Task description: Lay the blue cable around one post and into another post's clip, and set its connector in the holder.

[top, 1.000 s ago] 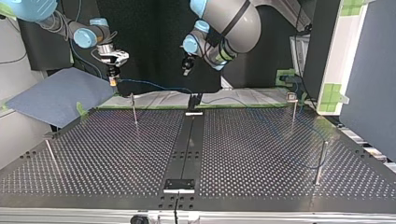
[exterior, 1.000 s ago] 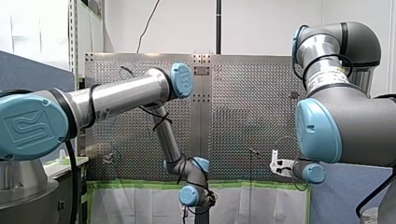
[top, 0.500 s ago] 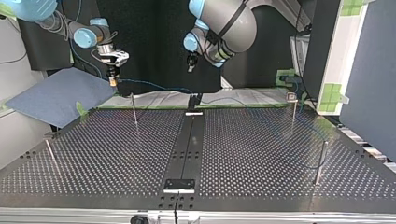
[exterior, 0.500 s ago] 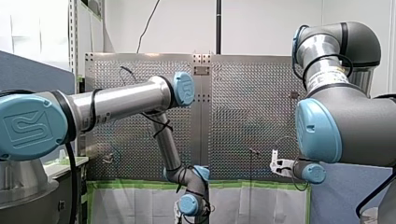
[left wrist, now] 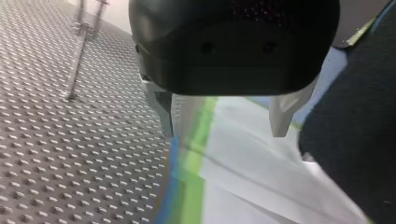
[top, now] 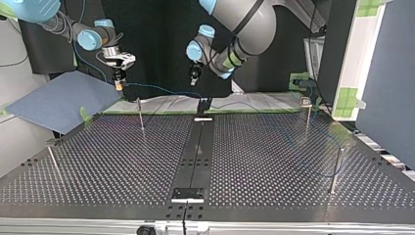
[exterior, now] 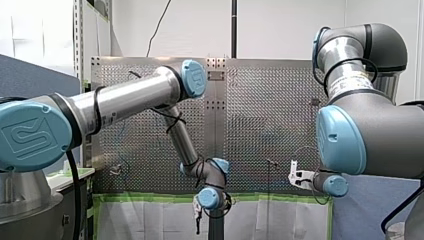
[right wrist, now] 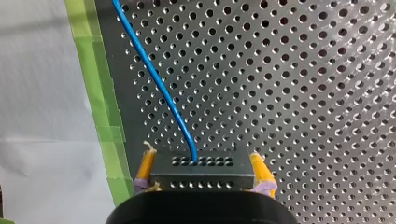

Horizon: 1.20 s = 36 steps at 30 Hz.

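The connector [right wrist: 203, 176] is clamped between the yellow pads [right wrist: 146, 163] of my right gripper [right wrist: 203, 164]. It is held up near the taped edge of the perforated table [right wrist: 303, 70], and the blue cable [right wrist: 154, 77] runs out ahead of it. My left gripper [left wrist: 223, 123] is seen with jaws apart and empty. The cable is not yet laid around the nearest post [top: 140, 115], so routing, clipping and seating are judged to remain. Much open room is left toward the table's middle.
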Each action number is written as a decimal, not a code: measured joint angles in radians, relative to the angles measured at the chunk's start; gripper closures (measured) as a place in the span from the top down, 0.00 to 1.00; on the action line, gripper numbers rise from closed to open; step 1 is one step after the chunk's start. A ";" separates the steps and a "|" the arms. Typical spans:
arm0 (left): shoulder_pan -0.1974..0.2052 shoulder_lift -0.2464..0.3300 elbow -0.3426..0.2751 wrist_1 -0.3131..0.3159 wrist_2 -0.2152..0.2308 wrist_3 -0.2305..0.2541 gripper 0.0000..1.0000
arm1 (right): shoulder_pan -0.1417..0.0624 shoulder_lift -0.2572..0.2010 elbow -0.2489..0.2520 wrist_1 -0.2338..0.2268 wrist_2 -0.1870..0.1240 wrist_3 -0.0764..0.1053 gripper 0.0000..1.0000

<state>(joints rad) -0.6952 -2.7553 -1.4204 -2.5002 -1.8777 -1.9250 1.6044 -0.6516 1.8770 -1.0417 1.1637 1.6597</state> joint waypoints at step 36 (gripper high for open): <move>0.031 -0.087 0.185 -0.105 -0.019 -0.019 0.98 | 0.003 0.000 0.000 0.000 0.000 0.000 0.00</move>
<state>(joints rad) -0.6641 -2.8428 -1.2352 -2.6056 -1.8964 -1.9443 1.6069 -0.6517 1.8770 -1.0416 1.1633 1.6598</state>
